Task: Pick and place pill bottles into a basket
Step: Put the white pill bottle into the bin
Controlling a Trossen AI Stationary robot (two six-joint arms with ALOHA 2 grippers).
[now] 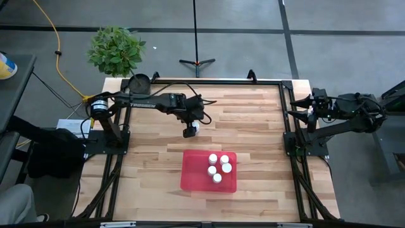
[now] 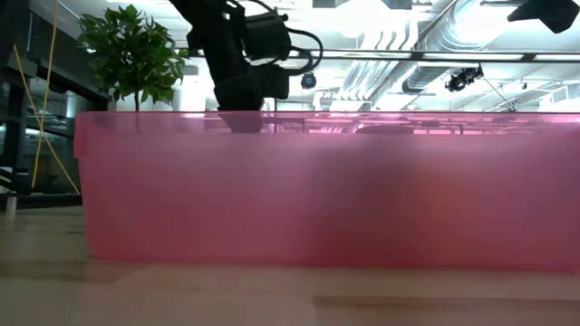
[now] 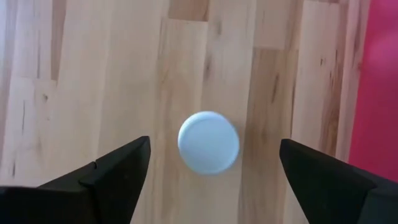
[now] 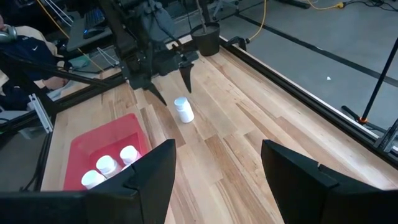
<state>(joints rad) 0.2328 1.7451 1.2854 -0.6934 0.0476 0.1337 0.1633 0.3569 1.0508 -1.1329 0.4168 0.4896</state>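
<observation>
One white pill bottle (image 3: 208,142) stands upright on its base on the wooden table, left of the table's middle; it also shows in the high view (image 1: 197,126) and in the right wrist view (image 4: 183,109). My left gripper (image 3: 214,144) hovers above it, open, with one finger on each side of the cap and not touching it. Several more pill bottles (image 1: 218,168) stand in the red tray (image 1: 193,177) nearer the front. My right gripper (image 4: 217,152) is open and empty at the table's right edge.
A small dark round pot (image 1: 139,82) sits at the table's far left corner, with a plant (image 1: 116,49) growing in it. A black frame rail (image 1: 215,82) runs along the far edge. In the low view the tray's wall (image 2: 317,190) fills most of the picture.
</observation>
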